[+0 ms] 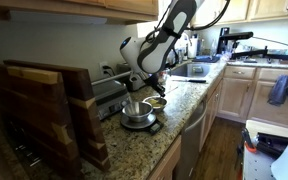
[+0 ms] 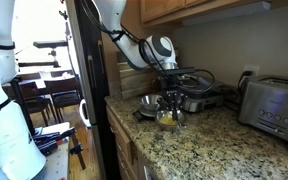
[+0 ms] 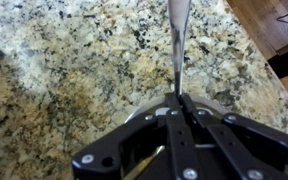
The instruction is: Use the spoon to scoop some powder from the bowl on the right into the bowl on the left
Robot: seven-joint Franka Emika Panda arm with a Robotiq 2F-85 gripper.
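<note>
Granite countertop (image 3: pixel 54 60) lies under the spoon (image 3: pixel 177 45), pointing to twelve o'clock from the gripper (image 3: pixel 178 100) whose fingers clamp its handle; scooping looks under way, the spoon already down in the powder (image 2: pixel 167 118) bowl.

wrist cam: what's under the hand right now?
Granite counter fills most of the view. The hand, shut on the spoon, covers nearly all of a bowl: only a curved strip of rim shows. What it holds is hidden.
</note>
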